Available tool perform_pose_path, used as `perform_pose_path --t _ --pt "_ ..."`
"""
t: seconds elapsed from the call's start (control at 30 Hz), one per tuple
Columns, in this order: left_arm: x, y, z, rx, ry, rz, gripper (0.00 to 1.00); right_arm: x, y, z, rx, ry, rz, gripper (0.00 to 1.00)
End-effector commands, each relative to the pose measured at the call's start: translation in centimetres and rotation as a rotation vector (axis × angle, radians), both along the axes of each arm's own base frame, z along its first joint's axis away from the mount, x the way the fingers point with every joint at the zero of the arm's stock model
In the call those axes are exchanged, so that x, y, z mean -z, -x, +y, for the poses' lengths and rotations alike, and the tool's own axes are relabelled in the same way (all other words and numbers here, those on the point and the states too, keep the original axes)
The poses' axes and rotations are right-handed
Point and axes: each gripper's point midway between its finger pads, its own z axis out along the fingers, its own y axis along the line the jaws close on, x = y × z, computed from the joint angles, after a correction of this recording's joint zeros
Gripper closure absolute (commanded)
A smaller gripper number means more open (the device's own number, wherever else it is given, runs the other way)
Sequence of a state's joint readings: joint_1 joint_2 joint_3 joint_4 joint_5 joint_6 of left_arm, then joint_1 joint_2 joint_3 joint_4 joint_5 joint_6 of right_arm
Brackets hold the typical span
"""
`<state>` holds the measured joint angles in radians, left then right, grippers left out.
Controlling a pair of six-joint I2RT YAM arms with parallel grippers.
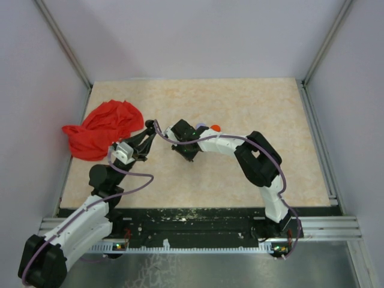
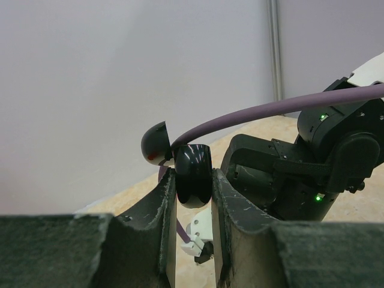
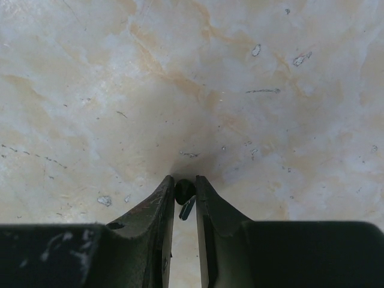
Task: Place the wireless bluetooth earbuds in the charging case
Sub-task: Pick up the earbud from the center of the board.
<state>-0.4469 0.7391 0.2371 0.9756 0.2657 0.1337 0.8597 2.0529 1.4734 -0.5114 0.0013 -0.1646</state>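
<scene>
Evidently each gripper has a grip: one on the case, one on an earbud.
The left gripper (image 2: 193, 181) is clamped tight on the charging case (image 2: 192, 167), a glossy black shell held upright above the table, its domed lid (image 2: 157, 144) swung open and showing a reddish spot. The right gripper (image 3: 184, 180) points down at the marbled table (image 3: 252, 96), its fingers nearly together and pinching a tiny black earbud (image 3: 183, 191) at their tips. A red cloth (image 1: 102, 129) lies at the table's left.

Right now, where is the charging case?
In the left wrist view the charging case sits pinched in the left gripper, lid open, just left of the right arm.
</scene>
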Motion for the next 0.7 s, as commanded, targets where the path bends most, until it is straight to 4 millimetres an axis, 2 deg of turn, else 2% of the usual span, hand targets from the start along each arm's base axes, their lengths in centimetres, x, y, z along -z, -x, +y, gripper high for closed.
perform_pose_path --t 0.0,0.17,0.47,0.67 --pt "-2.0 0.8 -0.7 0.046 0.006 -0.055 1.0 0.0 0.6 -0.1 -0.024 0.035 0.002 0.83" --pt "-1.9 0.8 -0.7 0.05 0.005 -0.052 1.0 -1.3 0.9 0.2 -0.015 -0.008 -0.003 0.88" --pt "-1.8 0.8 -0.9 0.058 0.0 -0.052 1.0 -5.7 0.5 0.1 0.032 -0.121 -0.088 0.95" --pt "-1.5 0.8 -1.2 0.071 -0.009 -0.046 1.0 -10.8 -0.3 -0.7 0.099 -0.222 -0.205 0.95"
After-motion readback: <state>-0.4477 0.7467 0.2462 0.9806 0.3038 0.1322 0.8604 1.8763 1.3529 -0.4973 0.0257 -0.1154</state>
